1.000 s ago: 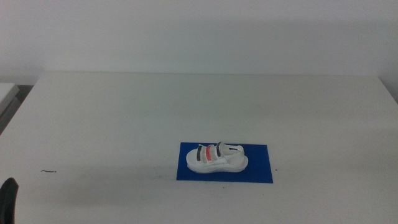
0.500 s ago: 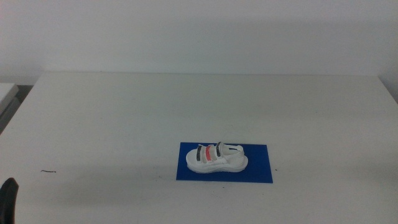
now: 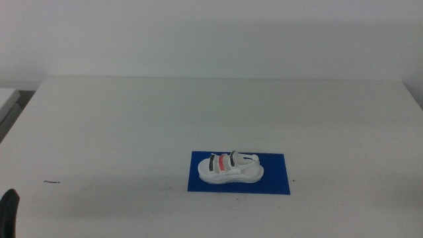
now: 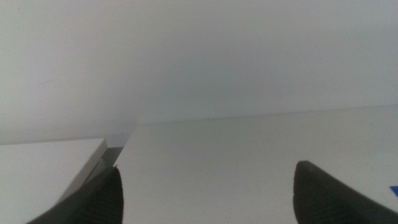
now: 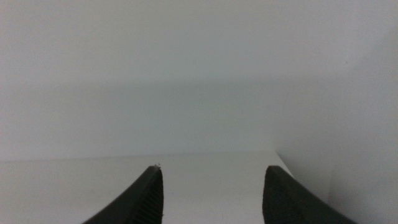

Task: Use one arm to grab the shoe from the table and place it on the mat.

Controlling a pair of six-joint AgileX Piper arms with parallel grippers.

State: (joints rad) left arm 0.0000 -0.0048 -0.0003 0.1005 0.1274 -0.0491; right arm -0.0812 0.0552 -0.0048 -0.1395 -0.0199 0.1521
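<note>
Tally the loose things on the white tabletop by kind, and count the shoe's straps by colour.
Small white chunky-soled shoe: 1, resting on the mat
Flat solid-blue rectangular mat: 1, lying on the white table
Total loose things: 2
Black straps: 2
Red straps: 1
Total straps: 3
Left gripper waits at the near left edge with jaws apart and empty; right gripper likewise empty.

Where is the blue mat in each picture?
Middle view: the mat lies on the table, lower centre-right, with the shoe on it.
Left wrist view: just a blue corner at the picture's right edge.
Right wrist view: not in it.
Shared landmark: the white table.
</note>
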